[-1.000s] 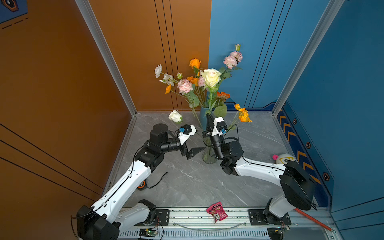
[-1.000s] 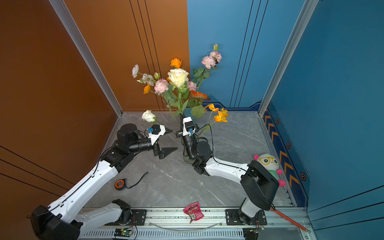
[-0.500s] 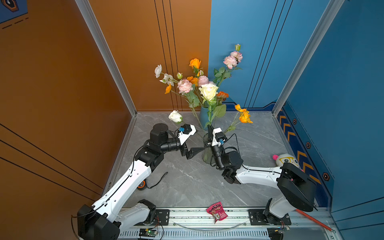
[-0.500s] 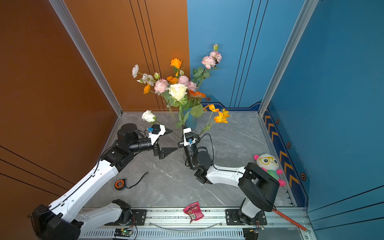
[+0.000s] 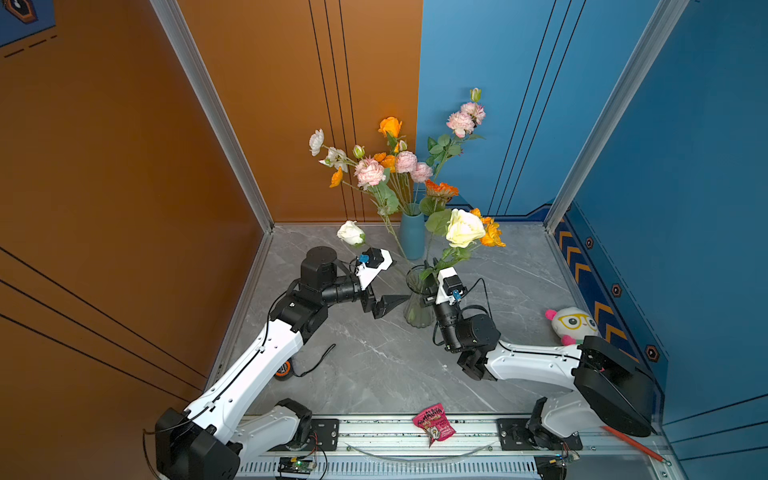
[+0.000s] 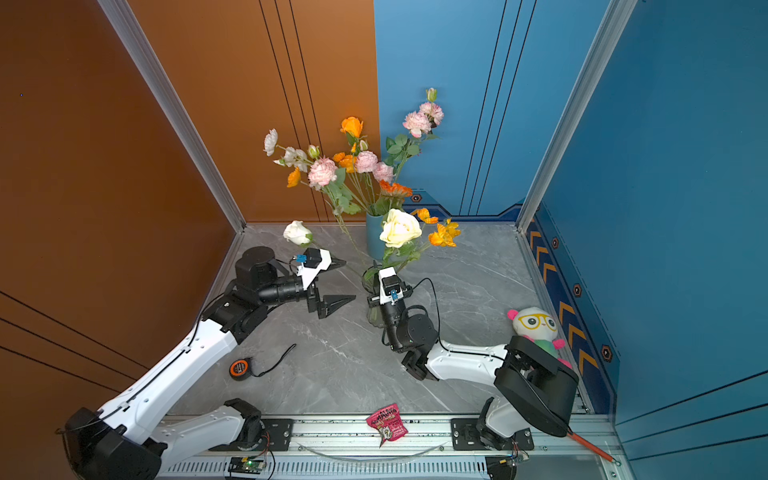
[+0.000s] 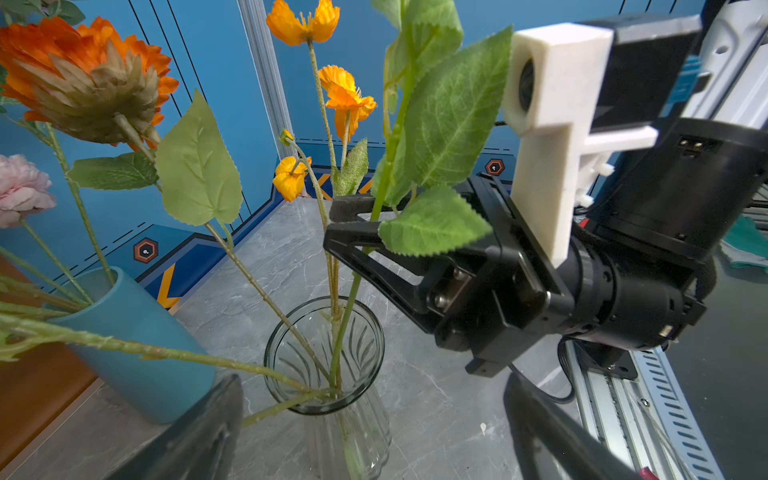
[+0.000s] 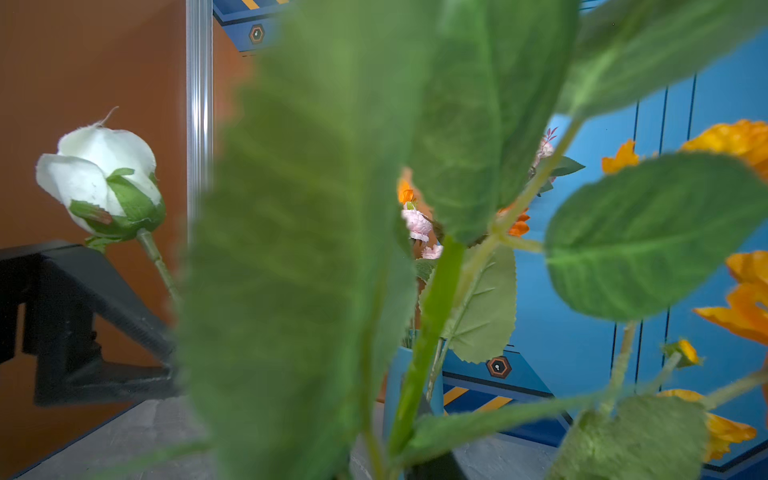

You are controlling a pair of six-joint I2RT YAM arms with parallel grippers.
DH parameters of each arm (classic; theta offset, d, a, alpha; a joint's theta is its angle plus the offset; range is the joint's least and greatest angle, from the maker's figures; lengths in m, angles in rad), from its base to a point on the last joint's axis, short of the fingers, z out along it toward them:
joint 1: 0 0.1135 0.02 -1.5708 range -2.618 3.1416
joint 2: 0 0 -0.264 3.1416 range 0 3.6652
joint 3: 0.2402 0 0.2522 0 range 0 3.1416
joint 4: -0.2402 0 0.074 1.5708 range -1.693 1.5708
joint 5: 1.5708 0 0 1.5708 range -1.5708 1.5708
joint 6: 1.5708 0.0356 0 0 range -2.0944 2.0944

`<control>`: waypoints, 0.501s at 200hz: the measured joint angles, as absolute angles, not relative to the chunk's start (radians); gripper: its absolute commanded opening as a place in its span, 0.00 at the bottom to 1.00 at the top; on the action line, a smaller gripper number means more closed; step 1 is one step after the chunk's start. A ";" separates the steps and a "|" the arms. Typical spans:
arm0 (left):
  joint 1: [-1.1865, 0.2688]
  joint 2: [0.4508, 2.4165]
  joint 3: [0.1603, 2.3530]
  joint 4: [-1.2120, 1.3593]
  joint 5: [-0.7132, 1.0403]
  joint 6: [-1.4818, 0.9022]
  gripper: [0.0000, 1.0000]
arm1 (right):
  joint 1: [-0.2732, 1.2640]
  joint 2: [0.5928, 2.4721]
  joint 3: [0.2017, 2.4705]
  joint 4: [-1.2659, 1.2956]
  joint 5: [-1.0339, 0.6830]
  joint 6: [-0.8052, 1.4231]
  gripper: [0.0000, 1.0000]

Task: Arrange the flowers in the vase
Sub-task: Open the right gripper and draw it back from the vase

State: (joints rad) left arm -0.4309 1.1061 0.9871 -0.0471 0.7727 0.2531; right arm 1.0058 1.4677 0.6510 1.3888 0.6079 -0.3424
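Most of the flowers (image 5: 395, 166) stand in the blue vase (image 5: 412, 239) by the back wall. The glass vase (image 5: 415, 305) in front holds more stems: orange poppies (image 5: 492, 239), a white bud (image 5: 351, 232) and the cream rose (image 5: 464, 227). You see none loose on the table (image 5: 374, 365), so the job looks nearly done. Your right gripper (image 7: 329, 226) straddles the rose stem (image 7: 353, 299) just above the glass rim, jaws slightly apart; whether they pinch it you cannot tell. Your left gripper (image 6: 337, 282) hangs wide open, empty, just beside that vase. Leaves crowd the right wrist; bare table toward the rail (image 5: 374, 432) gives you room.
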 measured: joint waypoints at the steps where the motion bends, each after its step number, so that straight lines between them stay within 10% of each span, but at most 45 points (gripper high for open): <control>1: -0.431 1.106 0.987 -0.047 0.773 0.253 0.98 | 1.006 1.468 0.650 1.389 0.607 -0.343 0.33; 24: -0.431 1.106 0.987 -0.047 0.773 0.253 0.98 | 1.021 1.466 0.633 1.391 0.617 -0.343 0.46; 55: -0.431 1.106 0.987 -0.047 0.772 0.253 0.98 | 1.062 1.466 0.612 1.398 0.663 -0.363 0.90; 100: -0.431 1.105 0.987 -0.044 0.772 0.253 0.98 | 1.139 1.441 0.588 1.346 0.757 -0.378 1.00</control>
